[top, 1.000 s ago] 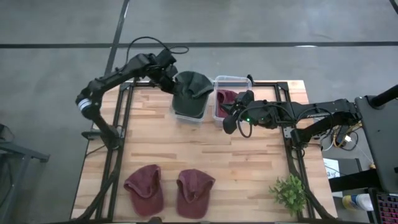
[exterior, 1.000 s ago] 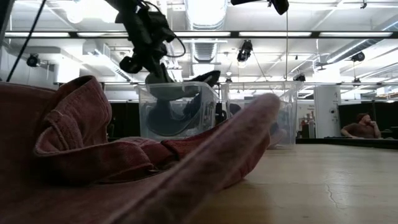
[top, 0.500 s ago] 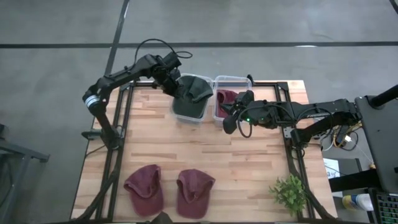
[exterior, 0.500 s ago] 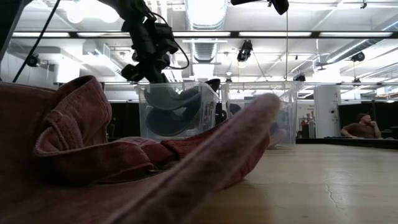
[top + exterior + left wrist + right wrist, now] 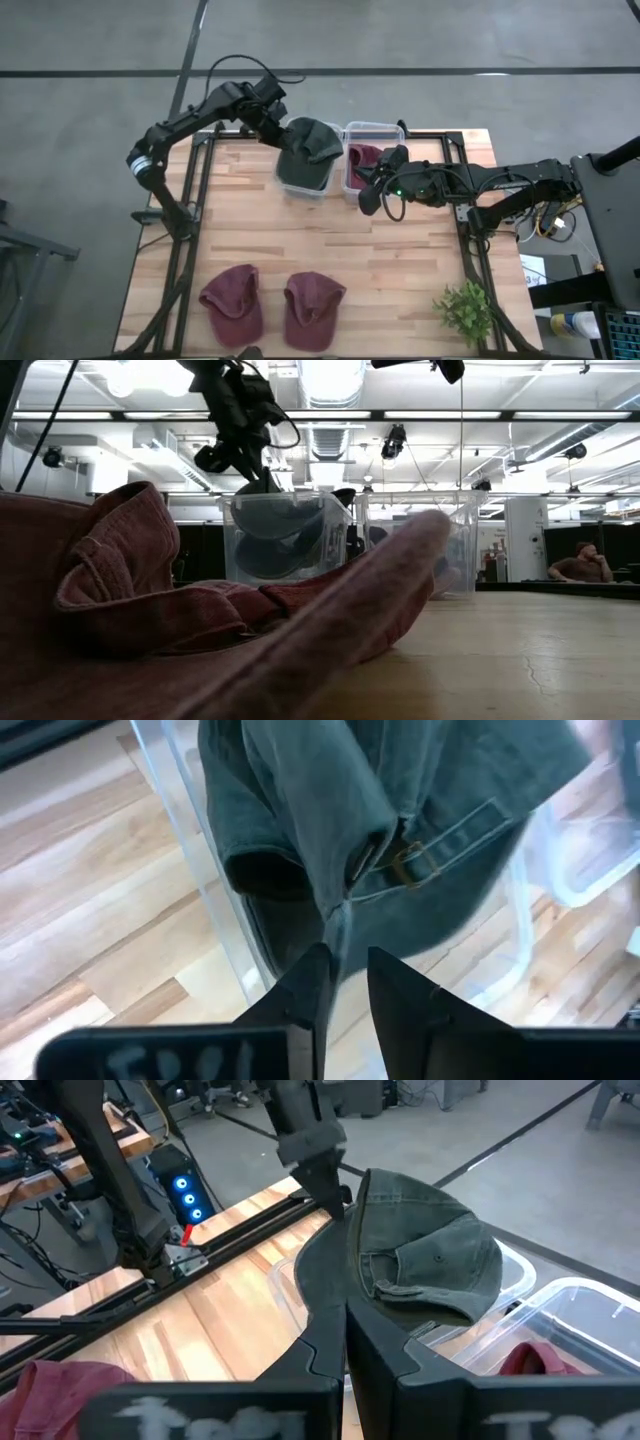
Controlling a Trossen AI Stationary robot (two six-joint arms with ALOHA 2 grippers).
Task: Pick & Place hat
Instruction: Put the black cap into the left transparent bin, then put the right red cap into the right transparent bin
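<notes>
Where bin sits, left pincer (image 5: 340, 965) pinches green hat (image 5: 400, 810).

The green hat (image 5: 308, 148) was soft, matt cloth with a small metal buckle (image 5: 408, 863). The bin (image 5: 300, 187) was clear, shiny plastic. The table (image 5: 300, 235) was pale, smooth wood.

Three maroon hats (image 5: 232, 300) (image 5: 313, 307) (image 5: 362, 158), one green hat (image 5: 308, 150), two clear bins (image 5: 303, 186) (image 5: 374, 129)

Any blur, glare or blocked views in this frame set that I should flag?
Low view: a maroon hat right at the lens is out of focus and fills the foreground, and the ceiling lights are blown out. Left wrist view: the green hat is soft with blur, close up. High view: evenly lit, no glare.
</notes>
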